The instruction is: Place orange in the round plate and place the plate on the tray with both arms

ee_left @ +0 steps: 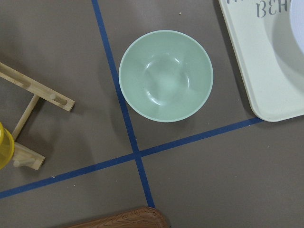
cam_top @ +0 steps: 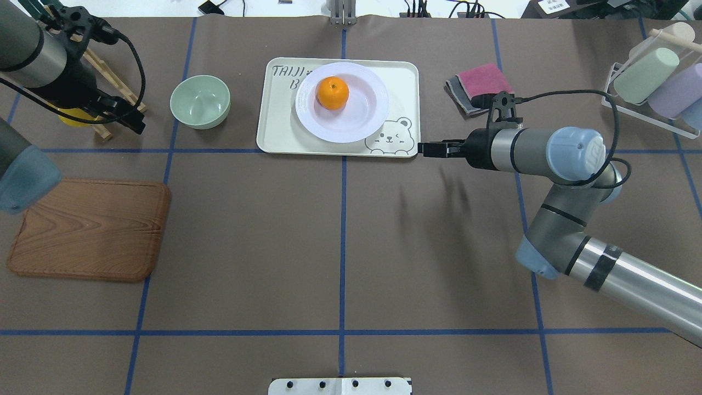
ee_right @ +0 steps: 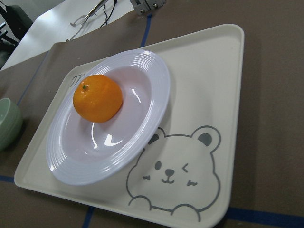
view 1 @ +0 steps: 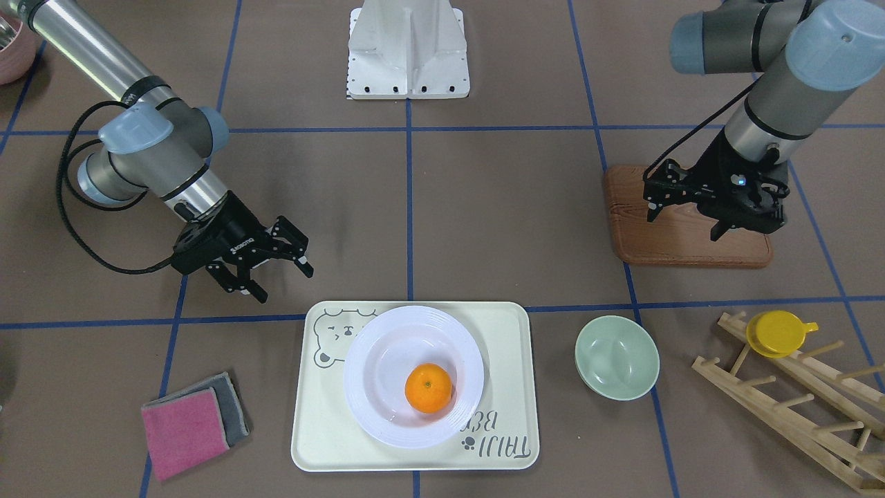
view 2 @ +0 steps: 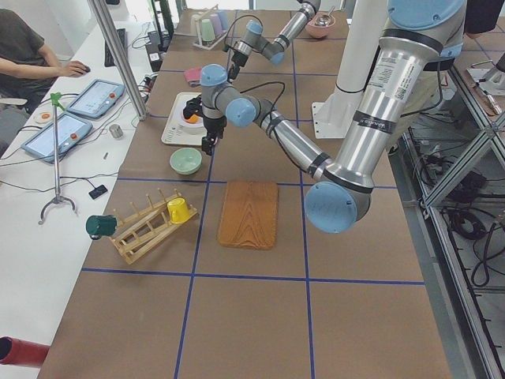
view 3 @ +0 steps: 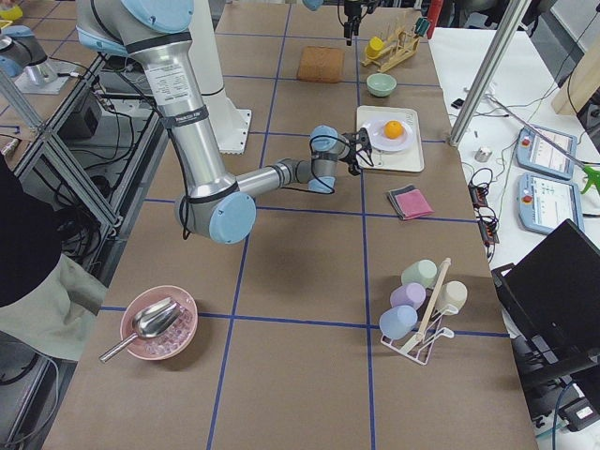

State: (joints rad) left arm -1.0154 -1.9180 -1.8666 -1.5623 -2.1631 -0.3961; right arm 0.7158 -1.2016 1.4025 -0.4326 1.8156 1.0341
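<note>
The orange (view 1: 429, 387) (cam_top: 332, 92) (ee_right: 97, 97) lies in the sunken centre of the round plate (view 1: 377, 408) (cam_top: 362, 112) (ee_right: 152, 90). The plate rests on the tray (view 1: 505, 332) (cam_top: 403, 82) (ee_right: 209, 85), covering part of the bear drawing. My right gripper (view 1: 283, 283) (cam_top: 425, 148) hovers open and empty just off the tray's corner nearest the bear. The left gripper (view 1: 683, 227) hangs open and empty over the wooden board's edge, well clear of the tray. The left wrist view looks down on the green bowl and the tray's corner.
A pale-green bowl (view 1: 617, 356) (ee_left: 165, 76) sits beside the tray on my left arm's side. A wooden board (cam_top: 90, 227), a wooden rack with a yellow cup (view 1: 778, 332), pink and grey cloths (view 1: 190, 422) and a cup stand (cam_top: 658, 77) lie around.
</note>
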